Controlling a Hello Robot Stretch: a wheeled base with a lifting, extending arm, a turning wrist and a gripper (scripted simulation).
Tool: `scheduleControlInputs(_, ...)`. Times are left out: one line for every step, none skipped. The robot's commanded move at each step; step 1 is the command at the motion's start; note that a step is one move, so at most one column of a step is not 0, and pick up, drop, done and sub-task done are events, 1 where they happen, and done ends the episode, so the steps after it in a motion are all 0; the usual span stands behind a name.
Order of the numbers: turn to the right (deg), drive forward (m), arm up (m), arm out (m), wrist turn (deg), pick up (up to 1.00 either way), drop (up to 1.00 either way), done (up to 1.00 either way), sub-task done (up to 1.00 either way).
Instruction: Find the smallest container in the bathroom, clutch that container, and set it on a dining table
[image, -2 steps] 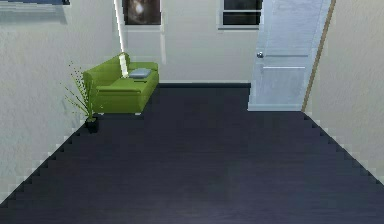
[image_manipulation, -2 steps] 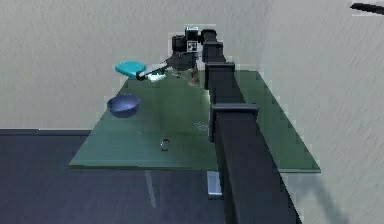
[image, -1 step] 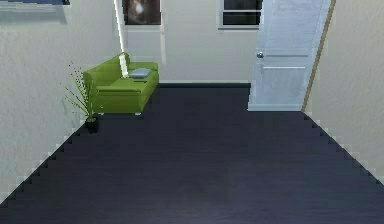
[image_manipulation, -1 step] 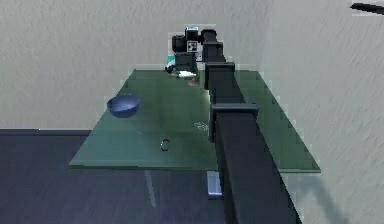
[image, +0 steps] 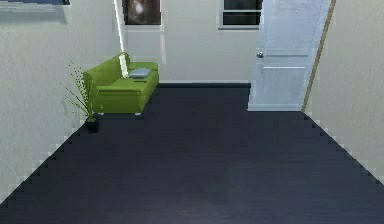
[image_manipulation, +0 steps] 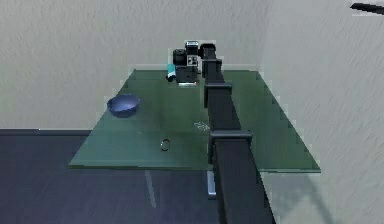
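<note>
step: placing, by my judgement | gripper (image_manipulation: 178, 62) at glass table (image_manipulation: 260, 130) far end, grip state untellable | small teal thing (image_manipulation: 170, 71) at fingers, held or resting unclear | lower slowly, set flat, avoid blue bowl (image_manipulation: 123, 105)

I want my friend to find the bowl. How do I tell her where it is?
Find the green glass table by the pale wall. On it, at the arm side view's left, away from the dark arm, sits the bowl. It is the round, blue thing, bigger than the small grey bit near it.
</note>
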Motion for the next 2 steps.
scheduleControlInputs(0.0, 0.0, -0.32, 0.0, 0.0, 0.0, 0.0, 0.0, 0.0)
scheduleControlInputs(0.0, 0.0, 0.0, 0.0, 0.0, 0.0, 1.0, 0.0, 0.0)
